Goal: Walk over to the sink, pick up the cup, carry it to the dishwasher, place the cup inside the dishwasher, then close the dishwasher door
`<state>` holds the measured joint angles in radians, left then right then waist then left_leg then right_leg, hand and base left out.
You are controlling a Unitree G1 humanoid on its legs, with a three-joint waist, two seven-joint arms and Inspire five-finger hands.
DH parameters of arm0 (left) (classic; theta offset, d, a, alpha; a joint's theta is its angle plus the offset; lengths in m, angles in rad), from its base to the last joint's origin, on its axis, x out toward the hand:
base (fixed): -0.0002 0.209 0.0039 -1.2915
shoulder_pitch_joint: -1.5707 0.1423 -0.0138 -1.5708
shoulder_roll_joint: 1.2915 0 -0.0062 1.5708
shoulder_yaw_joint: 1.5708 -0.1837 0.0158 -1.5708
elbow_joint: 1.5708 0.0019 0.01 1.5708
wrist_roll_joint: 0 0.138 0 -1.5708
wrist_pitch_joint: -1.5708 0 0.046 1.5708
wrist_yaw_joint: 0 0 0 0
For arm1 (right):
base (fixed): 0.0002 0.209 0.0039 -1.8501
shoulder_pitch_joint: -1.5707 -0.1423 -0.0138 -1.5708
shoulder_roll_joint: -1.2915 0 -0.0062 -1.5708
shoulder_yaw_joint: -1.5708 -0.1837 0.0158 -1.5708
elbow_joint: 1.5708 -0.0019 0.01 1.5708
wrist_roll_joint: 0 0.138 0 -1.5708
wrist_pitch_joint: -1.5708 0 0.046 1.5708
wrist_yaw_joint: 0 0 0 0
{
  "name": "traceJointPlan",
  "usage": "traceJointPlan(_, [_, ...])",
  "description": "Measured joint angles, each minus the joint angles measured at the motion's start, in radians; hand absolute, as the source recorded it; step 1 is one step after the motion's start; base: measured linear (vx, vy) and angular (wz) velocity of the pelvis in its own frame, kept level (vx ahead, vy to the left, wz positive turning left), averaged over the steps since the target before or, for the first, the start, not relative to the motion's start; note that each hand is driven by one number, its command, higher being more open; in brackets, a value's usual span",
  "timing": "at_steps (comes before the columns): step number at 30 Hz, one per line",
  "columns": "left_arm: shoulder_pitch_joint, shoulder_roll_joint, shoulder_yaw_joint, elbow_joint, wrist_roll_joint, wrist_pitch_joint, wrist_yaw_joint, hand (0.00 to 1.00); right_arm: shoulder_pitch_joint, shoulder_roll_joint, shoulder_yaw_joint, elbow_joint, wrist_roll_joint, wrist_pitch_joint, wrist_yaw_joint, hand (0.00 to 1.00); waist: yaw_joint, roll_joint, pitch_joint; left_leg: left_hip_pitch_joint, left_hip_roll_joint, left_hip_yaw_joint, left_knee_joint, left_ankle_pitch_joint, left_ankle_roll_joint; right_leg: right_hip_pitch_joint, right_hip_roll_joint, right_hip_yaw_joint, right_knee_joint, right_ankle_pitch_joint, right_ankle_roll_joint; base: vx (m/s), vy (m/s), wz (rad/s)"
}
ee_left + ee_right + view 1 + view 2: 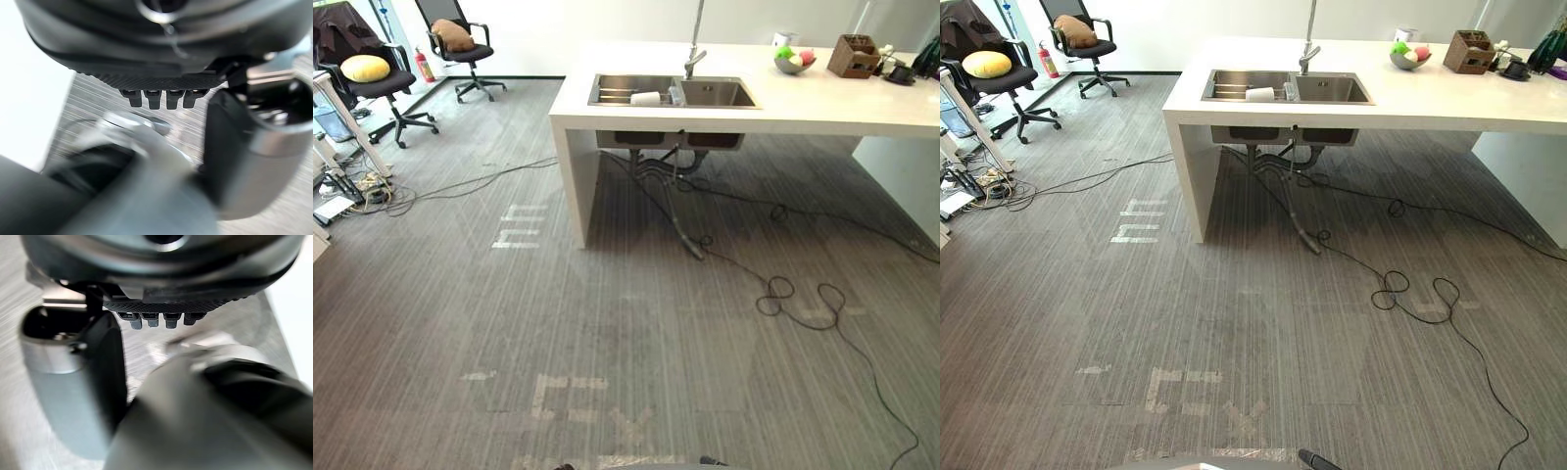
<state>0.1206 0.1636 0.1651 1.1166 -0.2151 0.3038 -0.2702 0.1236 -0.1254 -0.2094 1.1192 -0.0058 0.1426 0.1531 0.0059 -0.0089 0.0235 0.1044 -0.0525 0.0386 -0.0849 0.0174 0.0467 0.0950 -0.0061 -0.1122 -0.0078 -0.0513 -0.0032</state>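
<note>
Left eye view first: we're looking across the grey floor [431, 294] at a white desk [822, 106] with a double steel sink [717, 94] sunk into its near end, well ahead of us. The cup [645, 98] is white and lies on its side in the sink's left basin, right by the divider. A tap [693, 54] stands behind the divider. Further right on the desk there's a bowl [792, 62] of fruit and, near it, a wooden box [854, 56]. Pale tape marks [519, 231] are stuck on the floor near the desk's left leg.

Right eye view, same scene. Off at the far left we get a black chair [1013, 83] with a yellow cushion [989, 64] on its seat and a second chair [1097, 51] with a brown cushion [1078, 31]. A red fire extinguisher [1046, 61] stands on the floor between them. Pipes [1268, 157] hang under the sink.

Left wrist view: the left hand [146, 49] hangs over the floor. Its fingers [154, 98] look straight and relaxed to us, with nothing held.

Right wrist view: same deal for the right hand [161, 279], fingers loose and nothing in its grasp.
</note>
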Motion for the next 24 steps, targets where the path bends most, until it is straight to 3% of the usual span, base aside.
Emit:
traceJointPlan(2, [-0.014, 0.001, -0.017, 0.000, 0.017, -0.032, -0.020, 1.00, -0.023, 0.004, 0.025, 0.000, -0.067, -0.056, -0.051, 1.00, 0.002, 0.001, 0.003, -0.001, -0.003, -0.001, -0.001, 0.000, 0.000, 0.008, -0.001, -0.005, -0.010, -0.001, 0.003, 0.06, 0.004, 0.05])
traceJointPlan(5, [-0.018, 0.001, -0.018, -0.001, 0.021, -0.056, -0.020, 1.00, -0.046, 0.008, 0.034, 0.000, -0.079, -0.085, -0.066, 1.00, 0.002, 0.001, 0.011, -0.002, -0.003, -0.002, -0.002, -0.002, -0.003, 0.009, -0.002, -0.013, -0.010, -0.006, 0.010, 0.03, -0.003, 0.06])
traceJointPlan(13, [-0.013, 0.002, -0.055, -0.001, 0.014, -0.130, 0.043, 1.00, -0.081, 0.026, 0.072, 0.000, -0.021, -0.079, -0.013, 1.00, 0.000, 0.001, 0.011, 0.011, -0.002, -0.001, -0.003, -0.003, -0.005, 0.022, -0.003, -0.020, -0.008, -0.014, 0.030, -0.02, -0.006, 0.02])
traceJointPlan(24, [0.021, -0.014, -0.043, -0.002, -0.099, -0.227, 0.113, 1.00, -0.083, 0.049, 0.088, 0.012, 0.133, -0.096, 0.018, 1.00, 0.001, -0.002, 0.012, 0.014, -0.014, -0.005, -0.008, -0.002, -0.003, 0.028, -0.014, -0.031, -0.009, -0.012, 0.026, -0.03, -0.003, 0.02])
